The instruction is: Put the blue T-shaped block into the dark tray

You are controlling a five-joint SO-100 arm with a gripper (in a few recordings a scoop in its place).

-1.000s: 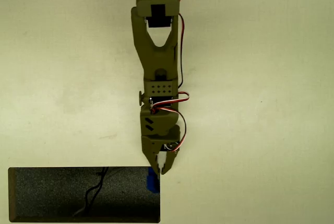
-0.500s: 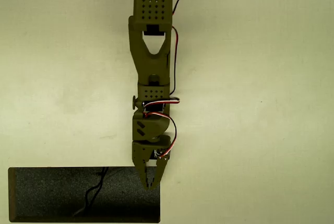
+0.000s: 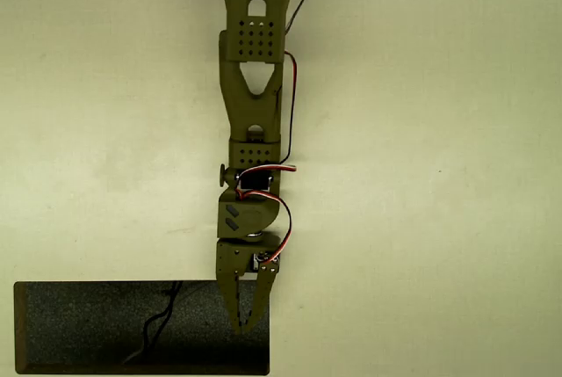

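The dark tray lies at the bottom left of the overhead view, a long black rectangle with a speckled floor. My olive-green arm reaches down from the top centre. Its gripper hangs over the tray's right end, pointing toward the bottom edge, with the two fingers drawn together into a narrow V. The blue T-shaped block is hidden under the gripper.
A thin black cable lies across the tray floor left of the gripper. The tray sits on a pale cream tabletop, bare to the right and to the left of the arm.
The arm has stretched further down and a little left, bringing the gripper from the tray's right rim to over its floor. The blue block, seen at the fingertips a second ago, is now covered.
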